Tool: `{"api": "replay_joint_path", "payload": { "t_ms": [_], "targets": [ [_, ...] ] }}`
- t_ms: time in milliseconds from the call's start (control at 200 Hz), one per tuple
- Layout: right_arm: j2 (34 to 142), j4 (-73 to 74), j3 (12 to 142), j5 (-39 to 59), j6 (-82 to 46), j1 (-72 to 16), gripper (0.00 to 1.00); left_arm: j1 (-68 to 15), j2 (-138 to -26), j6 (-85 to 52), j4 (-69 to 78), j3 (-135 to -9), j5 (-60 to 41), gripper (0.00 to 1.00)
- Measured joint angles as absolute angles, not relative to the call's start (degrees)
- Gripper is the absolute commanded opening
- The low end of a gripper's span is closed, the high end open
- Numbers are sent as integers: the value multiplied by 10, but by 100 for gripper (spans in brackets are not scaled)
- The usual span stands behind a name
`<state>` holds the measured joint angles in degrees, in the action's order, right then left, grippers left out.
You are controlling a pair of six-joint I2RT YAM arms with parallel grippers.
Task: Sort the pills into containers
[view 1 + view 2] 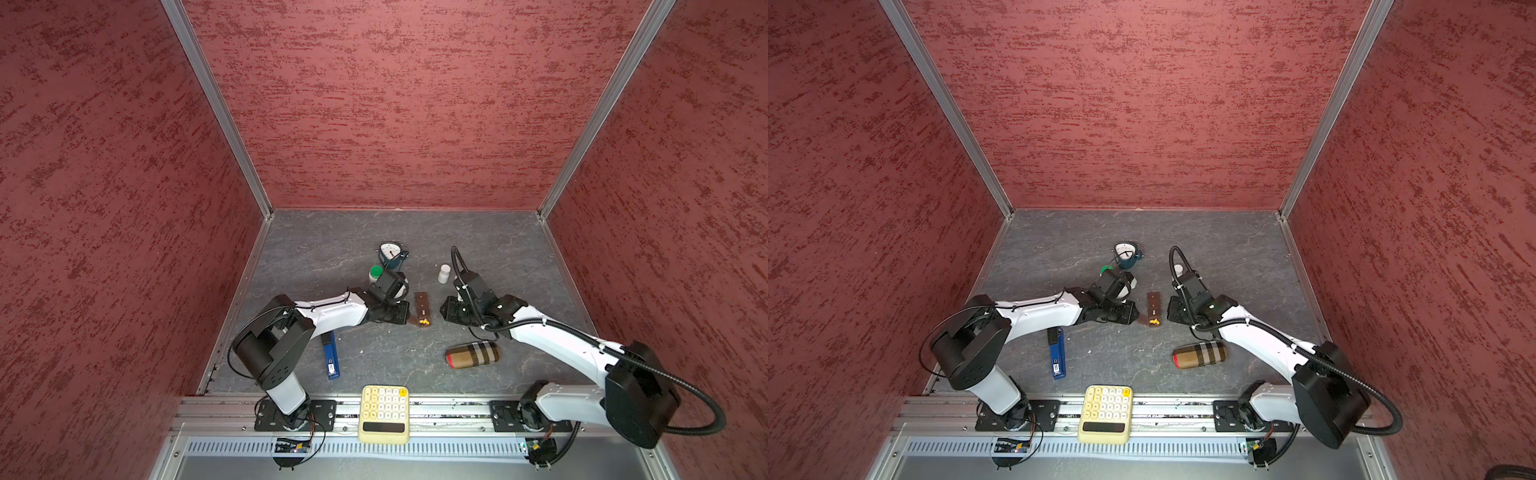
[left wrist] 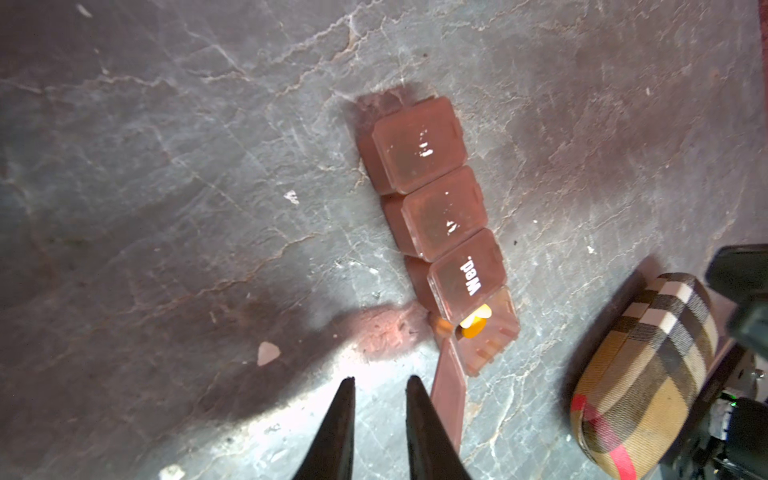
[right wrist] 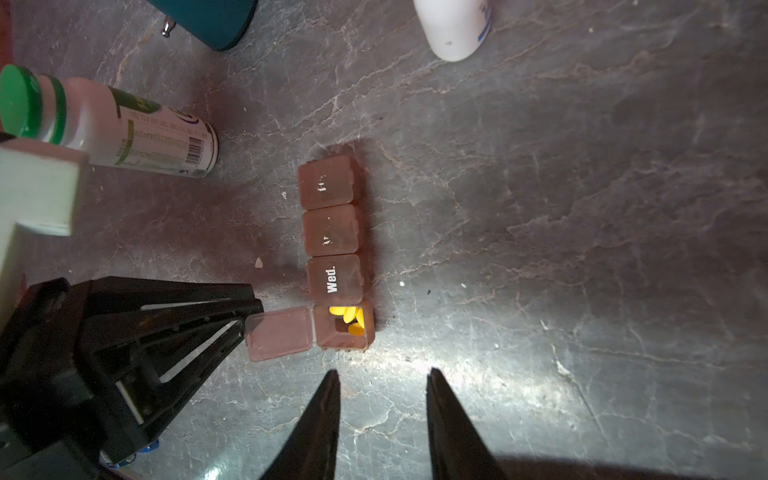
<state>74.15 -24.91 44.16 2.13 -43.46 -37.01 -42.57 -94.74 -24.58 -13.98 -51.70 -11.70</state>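
Booth: red mottled walls around a grey veined tabletop (image 1: 332, 249).
Step in hand: the flat dark-brown plastic strip of four lidded compartments (image 1: 421, 303) lies mid-table between my grippers, and yellow oval pills (image 1: 424, 321) sit in its near end cell. I judge I am filling that cell, with nothing held right now.
Next move: either more pills, or shutting the open lid (image 3: 279, 334). Shutting it would call for a gentle push over the hinge without shoving the light strip.
Top views: in both top views my left gripper (image 1: 1136, 311) sits just beside the strip and my right gripper (image 1: 1170, 309) near its other side. The finger gaps are too small to read there. Only these views show the cream calculator (image 1: 1105, 413) at the front rail.
Left wrist: my left fingertips (image 2: 343, 411) stand a little apart with nothing between them, and the open lid is just beside them, seen nearly edge-on. The tan plaid oblong case (image 2: 640, 374) shows its weave close by.
Right wrist: my right fingertips (image 3: 326, 403) are well apart and bare. Here I can look down into the open cell, where several pills crowd one corner. The next lid reads "Wed." My left gripper's tip meets the open lid's outer edge; whether it touches I cannot tell. A white bottle with a green cap (image 3: 108, 129) is beyond.
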Motion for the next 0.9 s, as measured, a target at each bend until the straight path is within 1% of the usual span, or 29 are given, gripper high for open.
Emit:
{"api": "replay_joint_path", "payload": {
  "t_ms": [185, 286, 361, 561, 666, 701, 777, 897],
  "targets": [
    [760, -238, 441, 38, -434, -370, 54, -431, -944, -247, -145, -535, -119, 32],
    [765, -235, 441, 51, -429, -369, 61, -437, -944, -248, -145, -547, -121, 32],
    [765, -233, 441, 62, -424, -368, 64, -442, -945, -250, -145, -556, -121, 33],
    [762, -232, 441, 81, -411, -358, 68, -456, -966, -252, -140, -578, -121, 34],
    [752, -233, 441, 88, -402, -347, 69, -460, -979, -255, -140, -580, -121, 35],
    [748, -234, 441, 88, -400, -343, 69, -460, -981, -258, -140, -580, -119, 37],
    [741, -235, 441, 88, -393, -337, 69, -460, -978, -267, -139, -578, -114, 45],
    [739, -237, 441, 88, -387, -334, 69, -455, -951, -272, -142, -563, -96, 49]
  ]
}}
